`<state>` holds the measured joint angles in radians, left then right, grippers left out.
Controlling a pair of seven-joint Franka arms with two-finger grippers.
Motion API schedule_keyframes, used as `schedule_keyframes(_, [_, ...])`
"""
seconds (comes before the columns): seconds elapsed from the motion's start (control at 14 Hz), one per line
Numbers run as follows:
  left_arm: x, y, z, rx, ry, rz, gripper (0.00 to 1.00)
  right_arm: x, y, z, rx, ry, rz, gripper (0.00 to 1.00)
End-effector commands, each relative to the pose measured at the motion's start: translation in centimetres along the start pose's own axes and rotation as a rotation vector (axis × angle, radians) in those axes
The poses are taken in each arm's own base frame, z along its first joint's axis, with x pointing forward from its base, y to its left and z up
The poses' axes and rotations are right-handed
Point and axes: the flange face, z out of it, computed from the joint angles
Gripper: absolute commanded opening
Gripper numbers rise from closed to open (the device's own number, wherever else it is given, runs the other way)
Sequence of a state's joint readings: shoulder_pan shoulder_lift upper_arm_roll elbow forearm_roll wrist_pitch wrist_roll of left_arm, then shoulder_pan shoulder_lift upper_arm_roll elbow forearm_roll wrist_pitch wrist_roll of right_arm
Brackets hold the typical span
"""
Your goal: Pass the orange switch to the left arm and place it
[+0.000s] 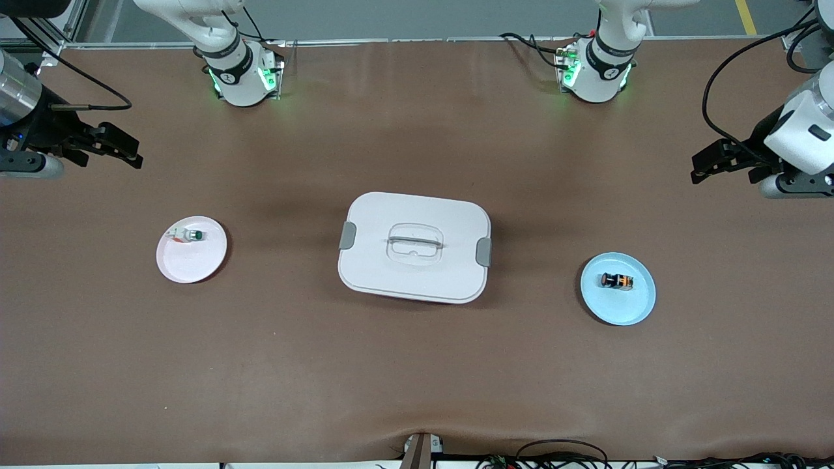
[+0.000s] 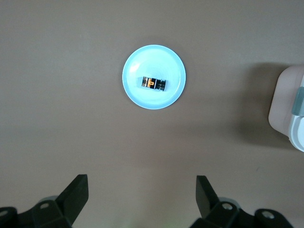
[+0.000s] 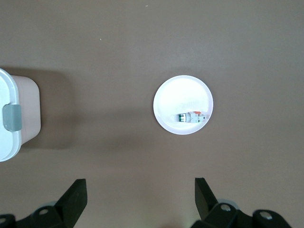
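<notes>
Lying untouched on its blue plate (image 1: 635, 309), the orange switch (image 1: 616, 281) was kept from the pink plate (image 1: 189, 264) by the box (image 1: 414, 246); the left gripper (image 2: 141, 195) and right gripper (image 3: 141, 195), 2 empty hands, were held spread over bare table at their own ends.

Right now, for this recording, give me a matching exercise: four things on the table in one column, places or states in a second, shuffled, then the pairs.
Things:
1. orange switch
2. white switch with green top
3. box
4. left tool

Places or states:
A. lid on, mid-table
B. on the pink plate
C. open, holding nothing
D. on the blue plate

Pairs: 1-D, 2-B, 3-A, 4-C
</notes>
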<state>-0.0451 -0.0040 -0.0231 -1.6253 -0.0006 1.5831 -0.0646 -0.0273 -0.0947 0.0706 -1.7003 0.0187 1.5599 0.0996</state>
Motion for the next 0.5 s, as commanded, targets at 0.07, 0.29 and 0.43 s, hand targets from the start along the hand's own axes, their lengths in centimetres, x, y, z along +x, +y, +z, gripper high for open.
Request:
schedule_keyframes(0.07, [-0.20,0.07,-0.82,-0.012,-0.001,0.012,1.00,-0.66,0.24,-0.25,-0.014,0.010,-0.010,1.00])
schedule_keyframes(0.29, [-0.02,-0.10,-0.95,-0.011,0.004,0.009,1.00,-0.56,0.18,-0.23,-0.009,0.014,-0.010,1.00])
schedule_keyframes(0.43, [-0.02,-0.10,-0.95,-0.011,0.004,0.010,1.00,-0.55,0.10,-0.24,-0.001,0.015,-0.010,1.00])
